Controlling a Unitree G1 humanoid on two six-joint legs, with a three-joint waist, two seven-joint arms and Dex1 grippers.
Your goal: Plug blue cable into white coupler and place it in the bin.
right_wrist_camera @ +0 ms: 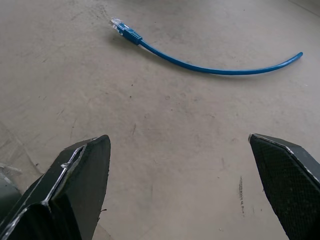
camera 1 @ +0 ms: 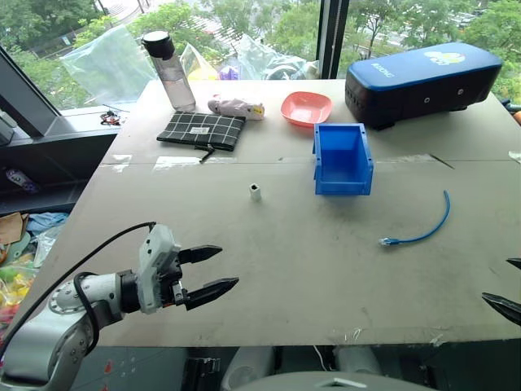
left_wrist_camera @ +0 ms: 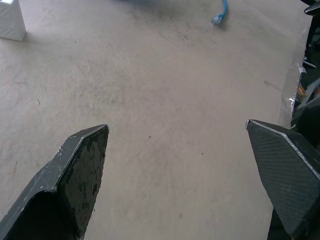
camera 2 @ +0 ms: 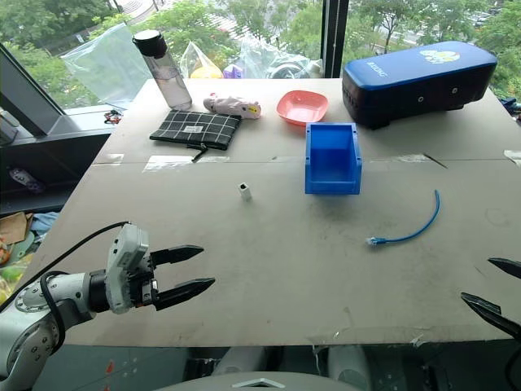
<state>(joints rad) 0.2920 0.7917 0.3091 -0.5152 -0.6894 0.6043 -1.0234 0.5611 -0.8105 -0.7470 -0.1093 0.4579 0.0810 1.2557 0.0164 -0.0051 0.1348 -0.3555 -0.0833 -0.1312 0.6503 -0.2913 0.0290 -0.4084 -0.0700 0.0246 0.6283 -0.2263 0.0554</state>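
The grey counter carries everything. At its far right sits a big dark-blue case with white lettering on its top left and a pale logo on the lid; the writing is too small to read. Just left of the case lies a pink shallow dish. Near the far left a black checked pouch lies flat, with a clear water bottle with a black cap standing behind it and a small pale toy lying to the right of the pouch.

The bin stands empty in front of the dish, near the middle of the counter. The blue cable lies curved on the right, nearer than the bin, its clear plug at the left end, free of everything. The white coupler stands alone left of the bin, well apart from the cable.

The left hand hovers over the near left edge, fingers spread wide and empty. The right hand shows at the near right edge, also spread wide, holding nothing.
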